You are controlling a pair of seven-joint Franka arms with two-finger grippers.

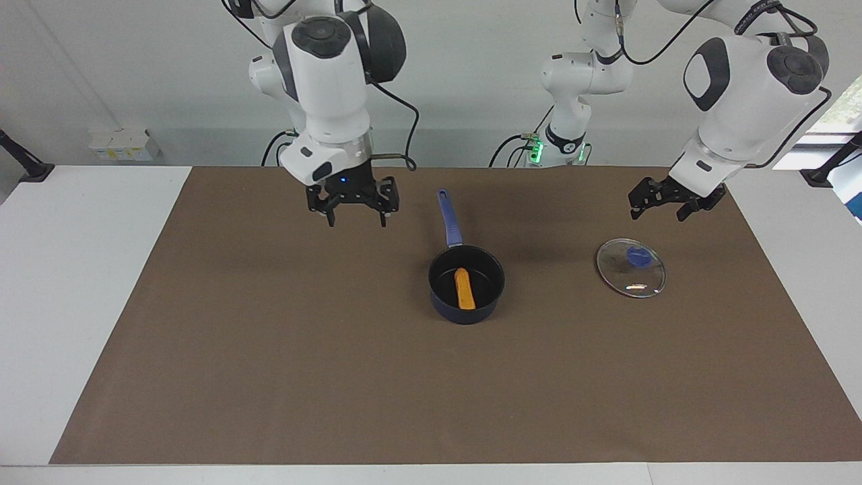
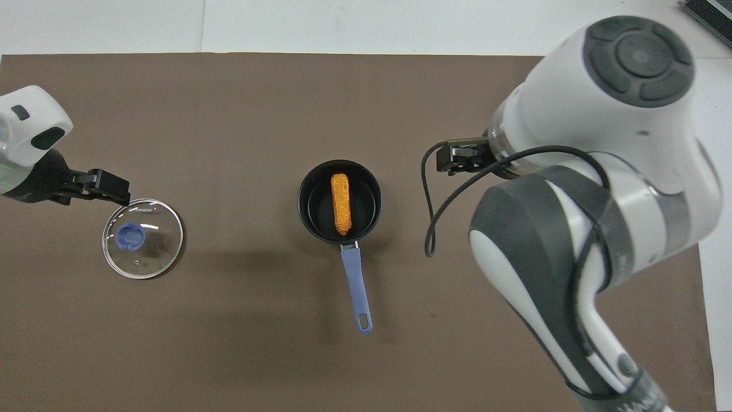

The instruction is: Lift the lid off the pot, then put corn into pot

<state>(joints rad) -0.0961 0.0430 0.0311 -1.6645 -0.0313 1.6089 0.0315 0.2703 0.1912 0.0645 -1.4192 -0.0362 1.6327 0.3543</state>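
The dark blue pot [image 1: 465,314] [image 2: 362,213] stands uncovered in the middle of the brown mat, its long handle [image 1: 450,215] [image 2: 354,284] pointing toward the robots. The orange corn [image 1: 465,288] [image 2: 340,204] lies inside it. The glass lid [image 1: 640,281] [image 2: 154,252] with its blue knob lies flat on the mat toward the left arm's end. My left gripper [image 1: 658,214] [image 2: 111,187] hangs open and empty in the air just off the lid's edge. Up over bare mat, toward the right arm's end from the pot, my right gripper [image 1: 357,221] [image 2: 460,159] is open and empty.
The brown mat [image 1: 269,350] covers most of the white table. Small white boxes [image 1: 121,145] sit at the wall near the right arm's end. Black clamp stands [image 1: 27,168] rise at the table's two corners nearest the robots.
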